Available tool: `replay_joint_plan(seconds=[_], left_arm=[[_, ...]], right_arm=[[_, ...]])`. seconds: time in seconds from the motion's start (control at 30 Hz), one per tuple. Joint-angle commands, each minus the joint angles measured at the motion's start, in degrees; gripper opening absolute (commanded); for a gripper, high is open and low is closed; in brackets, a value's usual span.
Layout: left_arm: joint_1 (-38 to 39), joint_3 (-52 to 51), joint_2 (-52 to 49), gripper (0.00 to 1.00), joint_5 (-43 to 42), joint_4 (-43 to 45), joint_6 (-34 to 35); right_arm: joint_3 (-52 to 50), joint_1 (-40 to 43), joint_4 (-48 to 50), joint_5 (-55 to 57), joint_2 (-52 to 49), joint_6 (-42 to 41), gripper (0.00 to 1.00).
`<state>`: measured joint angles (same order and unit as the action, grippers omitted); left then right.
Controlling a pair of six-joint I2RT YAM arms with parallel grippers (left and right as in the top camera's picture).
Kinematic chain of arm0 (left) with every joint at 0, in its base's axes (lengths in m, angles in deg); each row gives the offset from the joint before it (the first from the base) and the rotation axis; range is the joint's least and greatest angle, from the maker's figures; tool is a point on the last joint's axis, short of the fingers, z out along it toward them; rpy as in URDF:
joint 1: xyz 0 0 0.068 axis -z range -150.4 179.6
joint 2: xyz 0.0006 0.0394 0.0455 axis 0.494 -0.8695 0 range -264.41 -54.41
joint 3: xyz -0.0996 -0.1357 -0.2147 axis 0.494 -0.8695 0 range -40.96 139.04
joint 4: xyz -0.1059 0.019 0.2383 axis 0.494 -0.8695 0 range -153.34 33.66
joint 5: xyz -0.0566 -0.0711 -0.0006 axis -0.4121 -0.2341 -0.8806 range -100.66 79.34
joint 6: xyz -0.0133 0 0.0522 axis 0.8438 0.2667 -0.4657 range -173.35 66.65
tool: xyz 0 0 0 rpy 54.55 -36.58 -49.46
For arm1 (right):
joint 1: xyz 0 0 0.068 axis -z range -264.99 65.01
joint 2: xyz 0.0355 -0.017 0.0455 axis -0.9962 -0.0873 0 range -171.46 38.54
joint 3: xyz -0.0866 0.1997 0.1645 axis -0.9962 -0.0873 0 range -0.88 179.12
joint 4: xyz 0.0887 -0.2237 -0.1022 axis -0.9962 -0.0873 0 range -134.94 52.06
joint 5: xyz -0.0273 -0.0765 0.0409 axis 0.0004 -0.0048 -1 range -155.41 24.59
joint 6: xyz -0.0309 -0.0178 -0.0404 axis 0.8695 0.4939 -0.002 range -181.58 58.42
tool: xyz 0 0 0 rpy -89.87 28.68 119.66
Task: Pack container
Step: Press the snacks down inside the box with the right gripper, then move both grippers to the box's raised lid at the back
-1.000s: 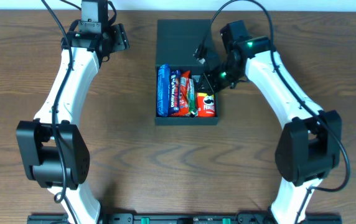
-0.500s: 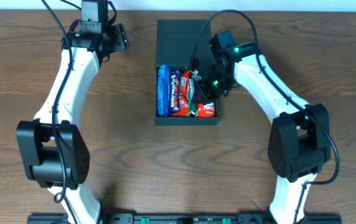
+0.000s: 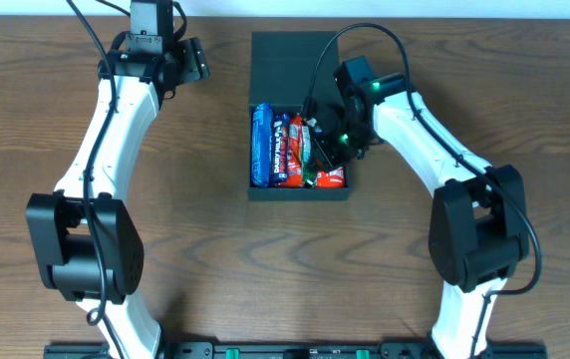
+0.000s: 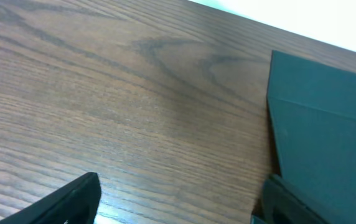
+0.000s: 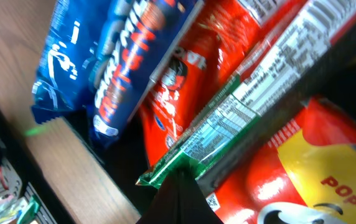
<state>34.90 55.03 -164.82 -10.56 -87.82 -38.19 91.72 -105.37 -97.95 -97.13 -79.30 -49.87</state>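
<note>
Overhead: packing looks close to done. At mid-table, toward the far edge, a dark square box with its lid flap lying open and flat on the far side. Inside, packed side by side: a blue pack against the left wall, red wrappers next to it, a red-and-yellow snack pack in the near right corner. Hardly any bare floor showing in the box. No further packs in sight on the wooden table. Judging from that: filling nearly or wholly finished, perhaps a last tidy of the contents left, and the lid not yet folded over.

Right arm angled in from the right side, elbow out over the wood, wrist above the right half of the box. From the right wrist view: right gripper down among the snacks, jaws clenched into one dark point, tip at the end of a green-edged wrapper wedged between red packs. Nothing visibly pinched between the fingers.

Left arm stretched up the left side toward the far edge, clear of the contents. From the left wrist view: left gripper high over bare wood just left of the lid flap, jaws released and wide, holding nothing.
</note>
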Motion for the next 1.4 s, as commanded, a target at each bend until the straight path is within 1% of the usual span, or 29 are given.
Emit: replay_joint_plan(seconds=[0.0,0.03,0.07,0.1,0.13,0.2,0.3,0.37,0.43,0.6,0.77,0.87,1.0,1.07,1.17,1.37], left_arm=[[0.0,0.8,1.7,0.86,-0.2,0.0,0.2],[0.0,0.8,1.7,0.85,-0.2,0.0,0.2],[0.0,0.8,1.7,0.80,-0.2,0.0,0.2],[0.0,0.8,1.7,0.70,-0.2,-0.1,0.2],[0.0,0.8,1.7,0.53,-0.2,-0.1,0.2],[0.0,0.8,1.7,0.07,-0.1,-0.2,0.2],[-0.1,0.8,1.7,0.06,-0.1,-1.5,0.2],[-0.2,0.8,1.7,0.06,0.5,-4.4,0.2],[-0.4,0.7,1.7,0.06,0.5,-6.7,0.2],[-2.6,-1.8,1.7,0.06,0.3,-10.3,0.3],[-5.4,-2.3,1.7,0.06,0.0,-11.2,0.3],[-6.8,-2.3,1.7,0.06,-1.5,-11.1,0.2],[-7.9,-2.3,1.7,0.06,-3.1,-10.9,0.2],[-8.4,-2.3,1.7,0.06,-3.1,-10.9,-0.3],[-8.7,-2.3,1.7,0.06,-3.1,-11.3,-1.4],[-9.4,-2.3,1.7,0.06,-3.1,-11.8,-3.5]], right_arm=[[3.9,0.2,0.4,-3.5,1.2,0.5,0.01],[4.9,0.5,0.4,-3.4,1.8,0.6,0.02],[5.9,0.9,0.7,-3.4,2.5,0.6,0.01],[6.7,1.4,0.9,-3.4,3.1,0.5,0.02],[7.4,1.9,1.4,-3.2,3.6,0.5,0.01],[8.0,4.1,3.6,-3.0,4.8,-1.6,0.01],[8.0,8.2,4.9,-3.0,5.0,-4.5,0.02],[7.2,12.2,4.5,-2.4,5.0,-4.9,0.01],[6.0,14.4,4.2,-1.2,5.0,-5.5,0.02],[-0.7,16.8,5.0,0.4,5.0,-6.9,0.02],[-8.1,15.5,11.0,2.6,5.0,-12.0,0.01],[-10.4,13.9,14.1,2.6,4.7,-13.7,0.01],[-10.7,10.3,17.1,2.6,3.8,-15.0,0.01],[-10.7,6.8,20.0,2.6,3.0,-16.9,0.01],[-10.7,3.8,22.0,2.6,2.3,-19.5,0.01],[-10.7,1.8,23.1,2.8,2.0,-22.4,0.01]])
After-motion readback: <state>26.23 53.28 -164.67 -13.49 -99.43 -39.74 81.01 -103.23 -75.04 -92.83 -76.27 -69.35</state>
